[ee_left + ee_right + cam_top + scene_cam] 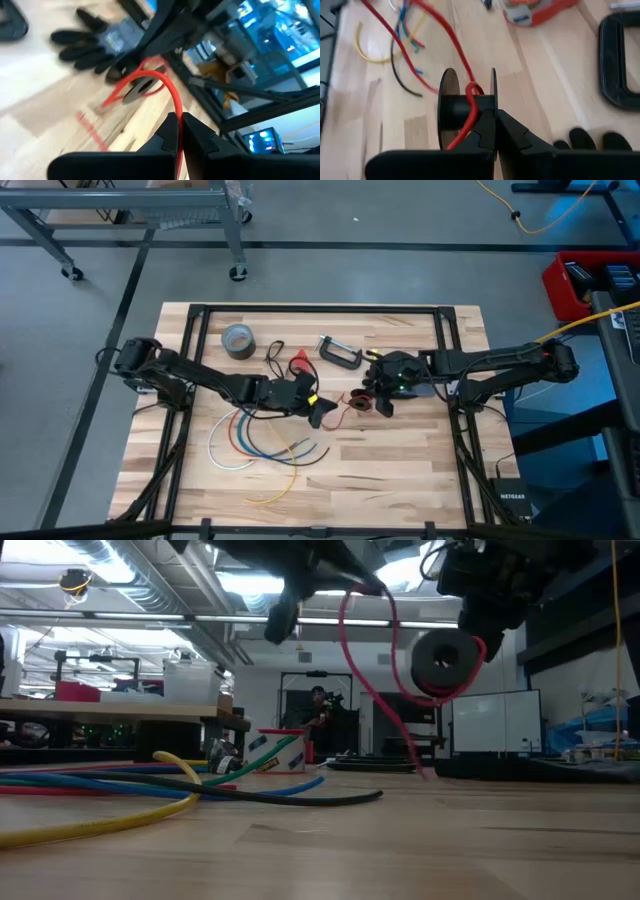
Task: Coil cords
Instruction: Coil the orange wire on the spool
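- Two pincers up off worktop (400,480); left pincer (179,131) clamped on red wire (167,90)
- R pincer (495,127) clamped on black spool (460,107), just beside left one

You are looking at two dark, slim, jointed arms. Each gripper, left (318,415) and right (382,402), has two black wedge-shaped fingers (170,135) tapering to narrow tips. Black cables trail from both arm bases. A small green light shows on the right wrist, a yellow-green mark on the left.
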Controlling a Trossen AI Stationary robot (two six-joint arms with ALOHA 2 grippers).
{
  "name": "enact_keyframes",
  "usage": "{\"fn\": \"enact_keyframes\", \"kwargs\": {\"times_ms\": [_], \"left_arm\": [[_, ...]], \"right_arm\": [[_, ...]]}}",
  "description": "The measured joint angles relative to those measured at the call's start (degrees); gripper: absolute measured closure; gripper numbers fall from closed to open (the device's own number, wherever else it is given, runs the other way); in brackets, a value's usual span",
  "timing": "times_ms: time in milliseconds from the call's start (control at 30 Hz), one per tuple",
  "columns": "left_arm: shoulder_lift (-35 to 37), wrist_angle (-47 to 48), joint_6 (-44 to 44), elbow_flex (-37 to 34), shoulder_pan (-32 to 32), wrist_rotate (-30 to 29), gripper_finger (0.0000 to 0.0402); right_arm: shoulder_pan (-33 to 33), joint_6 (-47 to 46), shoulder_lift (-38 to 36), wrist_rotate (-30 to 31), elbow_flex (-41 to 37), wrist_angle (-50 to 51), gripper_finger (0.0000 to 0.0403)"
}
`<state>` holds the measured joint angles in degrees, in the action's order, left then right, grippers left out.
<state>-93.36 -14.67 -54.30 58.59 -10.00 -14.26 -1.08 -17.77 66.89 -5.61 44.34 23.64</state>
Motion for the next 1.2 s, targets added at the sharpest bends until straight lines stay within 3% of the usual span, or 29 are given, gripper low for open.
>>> {"fn": "enact_keyframes", "kwargs": {"times_ms": [333,767,1200], "left_arm": [[1.28,0.10,1.73,0.00,2.99,-0.43,0.0401],[1.31,-6.25,3.91,0.00,6.03,-0.78,0.0401],[1.33,-9.52,3.27,0.00,2.81,-0.77,0.0401]], "right_arm": [[0.00,-1.51,0.57,1.14,-0.02,2.24,0.0398],[-0.02,-2.07,8.31,1.37,-0.02,-2.82,0.0398],[-0.07,-5.91,9.18,10.41,-0.04,-9.74,0.0398]]}}
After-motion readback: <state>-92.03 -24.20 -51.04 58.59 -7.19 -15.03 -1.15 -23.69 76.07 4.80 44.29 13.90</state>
